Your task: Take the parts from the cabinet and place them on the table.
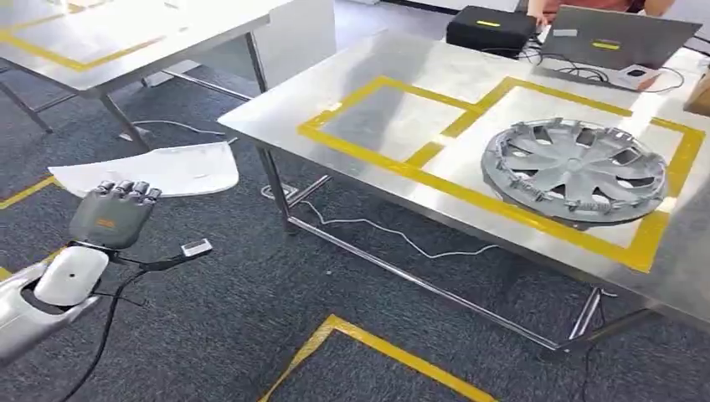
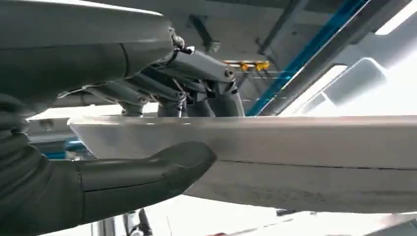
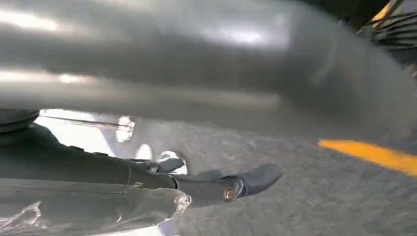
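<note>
My left hand (image 1: 113, 213) is raised at the lower left, above the carpet and short of the steel table (image 1: 402, 75). It holds a flat white panel (image 1: 146, 170) by its near edge. In the left wrist view the thumb (image 2: 147, 169) presses under the white panel (image 2: 295, 142) and the fingers (image 2: 196, 93) lie over it. A silver wheel cover (image 1: 576, 167) lies on the table inside a yellow taped box. The right wrist view is blurred: my right hand (image 3: 147, 174) has a dark finger stretched out over the carpet, with crinkled clear plastic (image 3: 88, 209) beside it. Its hold is unclear.
A second steel table (image 1: 126, 38) stands at the far left. A black box (image 1: 490, 27), a laptop (image 1: 615, 38) and cables sit at the table's far edge, with a person behind them. A white cable (image 1: 393, 230) and yellow floor tape (image 1: 377, 343) lie on the carpet.
</note>
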